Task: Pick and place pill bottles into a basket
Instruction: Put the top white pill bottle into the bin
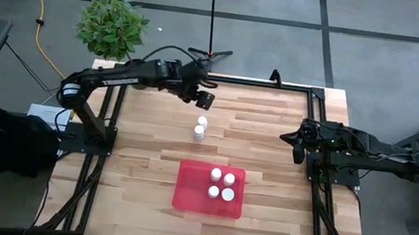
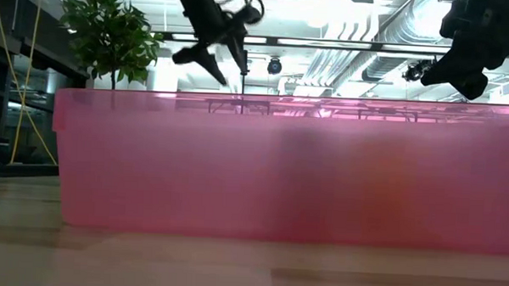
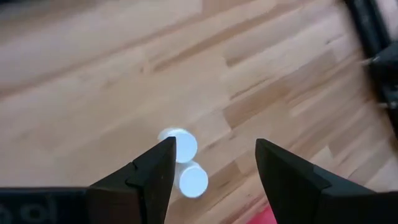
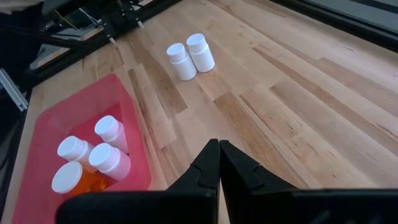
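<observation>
Two pill bottles [image 1: 200, 127] upright on the bench [image 1: 270, 140], touching one another, well apart from the basket [image 1: 189, 190] on its far side, toward the plant [image 1: 111, 26]. Long axes vertical, round caps up, so a straight descent from above suits. Three more white-capped bottles [image 1: 221, 184] already inside the basket, with what may be an orange one seen only from the right wrist.

Left end effector [image 1: 202, 98] high over the bench, just beyond the standing pair from the basket, fingers spread and empty; from its wrist camera, both caps [image 3: 185, 162] just beside one finger [image 3: 154, 177], between the two. A small shift toward the basket probably needed to centre on the nearer bottle.

Right end effector [image 1: 298, 150] pressed together, parked well to the side of the pair, clearly farther from it.
</observation>
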`<state>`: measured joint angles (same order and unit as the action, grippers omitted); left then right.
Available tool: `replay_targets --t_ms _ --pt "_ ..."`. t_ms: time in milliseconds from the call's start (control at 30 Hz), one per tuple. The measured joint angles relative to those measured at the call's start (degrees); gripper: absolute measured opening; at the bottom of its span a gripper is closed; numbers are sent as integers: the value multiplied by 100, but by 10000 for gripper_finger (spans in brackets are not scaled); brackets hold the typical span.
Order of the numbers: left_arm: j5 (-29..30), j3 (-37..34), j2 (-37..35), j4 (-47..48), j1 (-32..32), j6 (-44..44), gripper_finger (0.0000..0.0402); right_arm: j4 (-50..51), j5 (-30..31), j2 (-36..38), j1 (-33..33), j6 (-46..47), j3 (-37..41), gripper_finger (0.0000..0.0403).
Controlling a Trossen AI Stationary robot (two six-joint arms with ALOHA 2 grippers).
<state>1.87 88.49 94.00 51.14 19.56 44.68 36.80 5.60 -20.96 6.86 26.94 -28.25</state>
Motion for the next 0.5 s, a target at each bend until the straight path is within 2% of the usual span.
replay_targets --t_ms 300,500 --pt "-616 -11 804 -101 -3 -54 253 -1 12 -1 1 0 0 0" --pt "-627 -9 899 -129 -6 -228 253 0 21 -1 1 0 0 0"
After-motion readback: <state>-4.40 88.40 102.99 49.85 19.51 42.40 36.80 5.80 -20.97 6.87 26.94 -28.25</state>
